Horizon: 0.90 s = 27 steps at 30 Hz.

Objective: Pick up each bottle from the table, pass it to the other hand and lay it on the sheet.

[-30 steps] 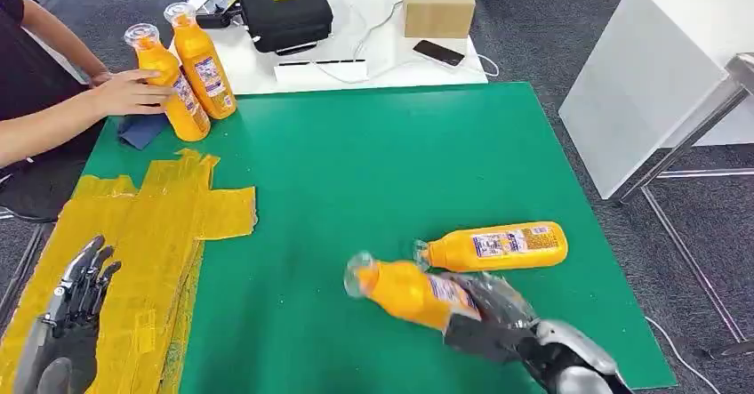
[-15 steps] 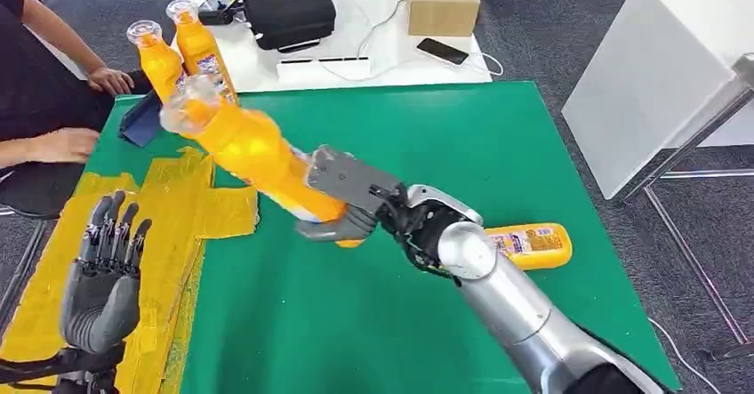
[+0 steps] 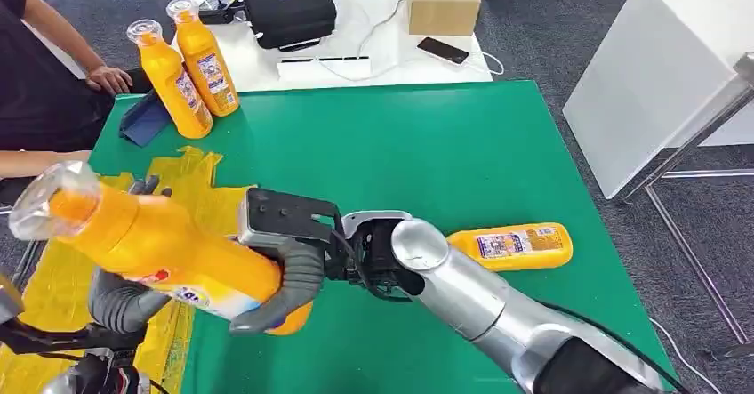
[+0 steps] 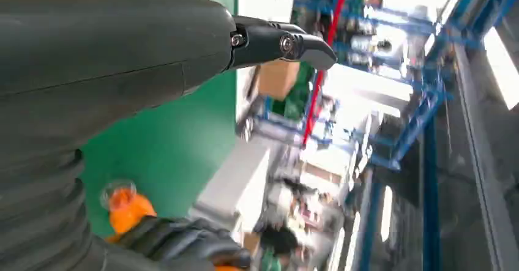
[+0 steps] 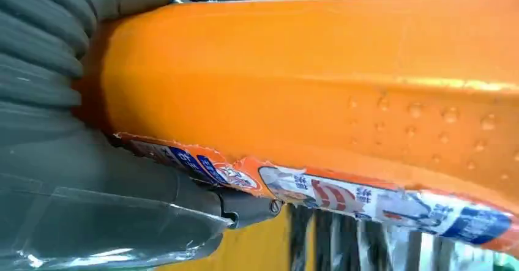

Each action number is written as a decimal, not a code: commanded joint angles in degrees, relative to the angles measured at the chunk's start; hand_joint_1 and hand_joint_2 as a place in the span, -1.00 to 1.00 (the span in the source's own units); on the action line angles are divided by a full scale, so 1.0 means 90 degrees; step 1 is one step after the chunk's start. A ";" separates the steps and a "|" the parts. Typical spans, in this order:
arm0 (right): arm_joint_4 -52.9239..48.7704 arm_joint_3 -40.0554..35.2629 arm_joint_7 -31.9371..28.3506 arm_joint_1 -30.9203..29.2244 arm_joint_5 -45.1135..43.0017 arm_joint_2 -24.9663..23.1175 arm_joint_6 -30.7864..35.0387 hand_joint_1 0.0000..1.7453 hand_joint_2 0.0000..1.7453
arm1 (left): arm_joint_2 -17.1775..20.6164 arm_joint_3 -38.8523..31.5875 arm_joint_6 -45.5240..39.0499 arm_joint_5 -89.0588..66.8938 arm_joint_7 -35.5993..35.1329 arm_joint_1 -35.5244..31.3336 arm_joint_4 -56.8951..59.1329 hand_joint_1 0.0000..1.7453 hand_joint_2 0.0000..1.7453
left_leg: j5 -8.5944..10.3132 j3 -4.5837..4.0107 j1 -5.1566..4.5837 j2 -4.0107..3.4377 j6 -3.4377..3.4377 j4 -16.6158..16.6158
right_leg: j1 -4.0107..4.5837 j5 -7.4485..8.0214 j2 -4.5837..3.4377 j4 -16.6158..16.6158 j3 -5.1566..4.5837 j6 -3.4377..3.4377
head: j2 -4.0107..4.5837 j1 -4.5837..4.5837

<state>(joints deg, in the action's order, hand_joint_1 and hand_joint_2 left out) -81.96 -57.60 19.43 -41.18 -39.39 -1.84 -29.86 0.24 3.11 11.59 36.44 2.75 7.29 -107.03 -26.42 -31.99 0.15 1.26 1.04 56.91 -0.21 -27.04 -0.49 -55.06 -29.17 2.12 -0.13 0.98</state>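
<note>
From my head view, my right robot hand (image 3: 289, 265) grips an orange bottle (image 3: 151, 238) by its base end, holding it sideways above the yellow sheet (image 3: 200, 203) at the left of the green surface (image 3: 400, 154). My left robot hand (image 3: 124, 292) sits under the bottle's middle, fingers spread open behind it; whether it bears the bottle yet, I cannot tell. Another bottle (image 3: 511, 245) lies on the green surface, and two more bottles (image 3: 191, 69) stand at the far corner near a person's hand (image 3: 108, 79).

From my left wrist view, dark fingers (image 4: 183, 243) wrap orange plastic.

From my right wrist view, the bottle's label presses against my grey palm.

I judge nothing is on the sheet yet: this is the first handover, with three bottles left.
</note>
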 commanded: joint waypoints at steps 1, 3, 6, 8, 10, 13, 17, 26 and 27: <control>0.0269 -0.1035 -0.0307 -0.0449 -0.0244 0.0503 -0.0331 1.00 1.00 | 0.0488 0.0525 0.0593 -0.0181 0.0121 -0.0308 0.0394 -1.00 1.00 | 0.0003 0.0011 0.0001 -0.0002 -0.0004 -0.0006 | 0.0002 0.0000 0.0011 0.0008 0.0015 -0.0001 | 0.0000 0.0000; 0.0263 -0.1016 -0.0342 -0.0501 -0.0194 0.0649 -0.0290 1.00 1.00 | 0.0489 0.0483 0.0638 -0.0408 0.0174 -0.0296 0.0342 -1.00 1.00 | 0.0001 0.0012 0.0003 -0.0004 -0.0004 -0.0004 | 0.0004 0.0000 0.0010 0.0008 0.0017 -0.0001 | 0.0000 0.0000; 0.0221 -0.0800 -0.0458 -0.0610 0.0186 0.1071 0.0003 1.00 1.00 | 0.0436 0.0298 0.0566 -0.0449 0.0186 -0.0189 0.0277 -1.00 1.00 | 0.0002 0.0008 0.0008 0.0003 -0.0003 0.0004 | 0.0010 0.0001 0.0021 0.0007 0.0020 0.0000 | 0.0000 0.0000; 0.0175 -0.0627 -0.0495 -0.0613 0.0304 0.1284 0.0035 1.00 1.00 | 0.0430 0.0177 0.0570 -0.0457 0.0196 -0.0109 0.0262 -1.00 1.00 | 0.0003 0.0004 0.0002 0.0000 -0.0001 0.0002 | 0.0003 0.0001 0.0014 0.0003 0.0010 0.0001 | 0.0000 0.0000; 0.0175 -0.0627 -0.0495 -0.0613 0.0304 0.1284 0.0035 1.00 1.00 | 0.0430 0.0177 0.0570 -0.0457 0.0196 -0.0109 0.0262 -1.00 1.00 | 0.0003 0.0003 0.0004 -0.0001 -0.0001 0.0003 | 0.0005 0.0002 0.0014 0.0006 0.0011 0.0001 | 0.0000 -0.0002; 0.0174 -0.0637 -0.0487 -0.0590 0.0305 0.1245 0.0057 1.00 1.00 | 0.0423 0.0181 0.0572 -0.0457 0.0196 -0.0112 0.0264 -1.00 1.00 | 0.0001 0.0007 0.0000 -0.0006 -0.0002 0.0003 | 0.0002 0.0001 0.0011 0.0004 0.0015 0.0000 | 0.0000 -0.0005; 0.0035 -0.0247 -0.0546 -0.0449 0.1116 0.1440 0.0716 1.00 1.00 | 0.0327 -0.0095 0.0480 -0.0437 0.0261 0.0041 0.0230 -1.00 1.00 | -0.0004 0.0013 0.0002 -0.0013 -0.0005 0.0002 | 0.0004 -0.0002 0.0006 0.0005 0.0018 -0.0002 | 0.0000 -0.0002; 0.0097 0.0031 -0.0384 -0.0196 0.1632 0.1205 0.0269 1.00 1.00 | 0.0249 -0.0071 0.0782 -0.0267 0.0077 -0.0048 0.0403 -1.00 1.00 | 0.0002 0.0003 -0.0001 -0.0009 -0.0001 -0.0001 | 0.0000 0.0002 0.0002 0.0004 0.0003 0.0001 | 0.0000 0.0000; 0.0159 -0.0061 -0.0351 -0.0230 0.1638 0.1130 0.0254 1.00 1.00 | 0.0266 0.0001 0.0790 -0.0275 0.0054 -0.0090 0.0427 -1.00 1.00 | 0.0001 0.0009 0.0000 -0.0012 -0.0003 -0.0001 | 0.0001 0.0001 0.0003 0.0004 0.0010 -0.0001 | 0.0000 0.0000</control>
<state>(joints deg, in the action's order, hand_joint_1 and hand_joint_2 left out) -81.81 -55.23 14.62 -41.32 -25.53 10.07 -25.55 3.43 1.88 18.05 33.37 4.88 9.10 -106.77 -26.41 -31.99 0.14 1.25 1.06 56.92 -0.23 -27.03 -0.50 -55.05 -29.17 2.14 -0.13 0.98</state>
